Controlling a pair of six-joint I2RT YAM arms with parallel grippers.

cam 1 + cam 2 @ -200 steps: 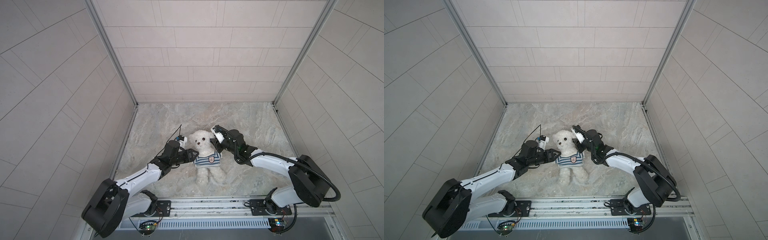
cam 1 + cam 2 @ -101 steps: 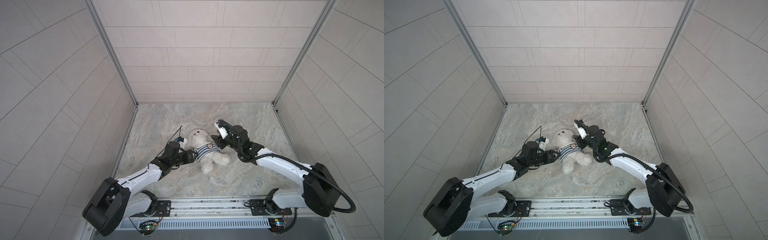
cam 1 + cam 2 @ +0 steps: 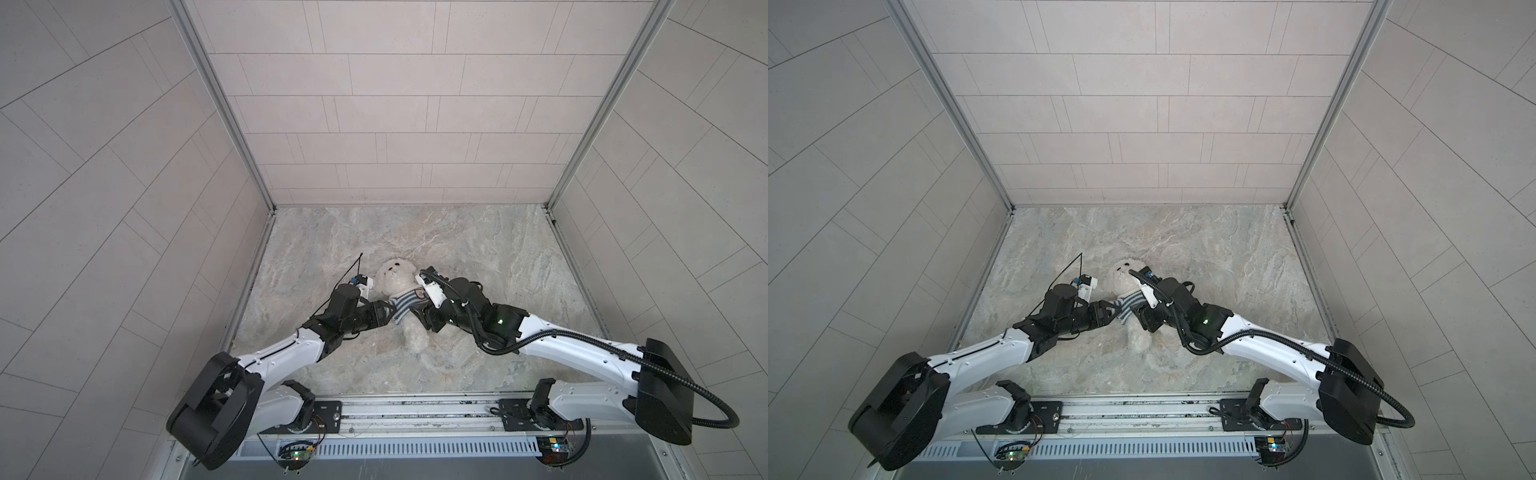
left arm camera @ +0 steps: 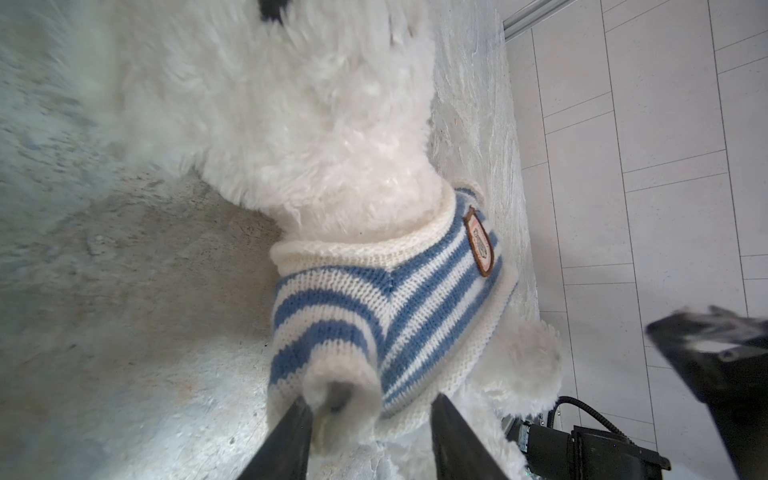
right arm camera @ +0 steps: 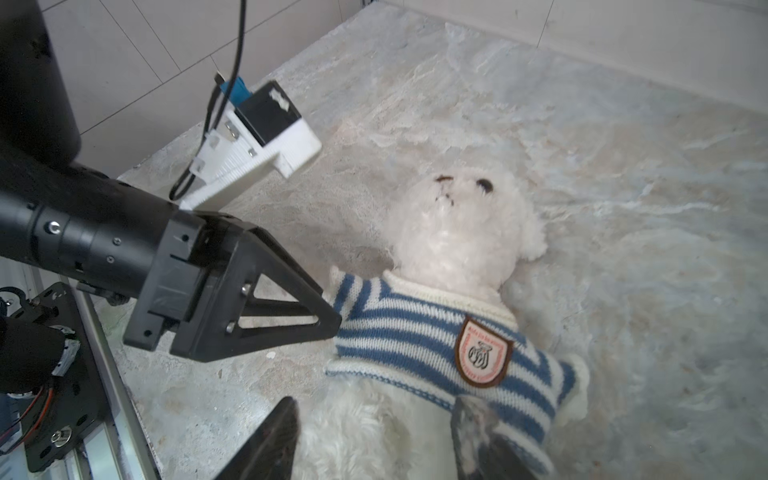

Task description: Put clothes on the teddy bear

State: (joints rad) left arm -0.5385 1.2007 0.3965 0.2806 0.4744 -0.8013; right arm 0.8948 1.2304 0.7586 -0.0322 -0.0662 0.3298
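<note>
Marble-patterned desk [image 3: 478,257]: teddy bear [image 3: 395,277] supine near centre, head toward 11 o'clock, legs toward 5 o'clock. Left end effector [image 4: 370,405] at bear's 8 o'clock: jaws astride sleeved arm, cannot tell whether squeezing. Right end effector [image 5: 378,405] at bear's 4 o'clock: jaws spread over belly. Blue-and-white striped shirt [image 5: 415,332] on torso. Shield badge [image 5: 482,353] on chest: lettering too small to read.
</note>
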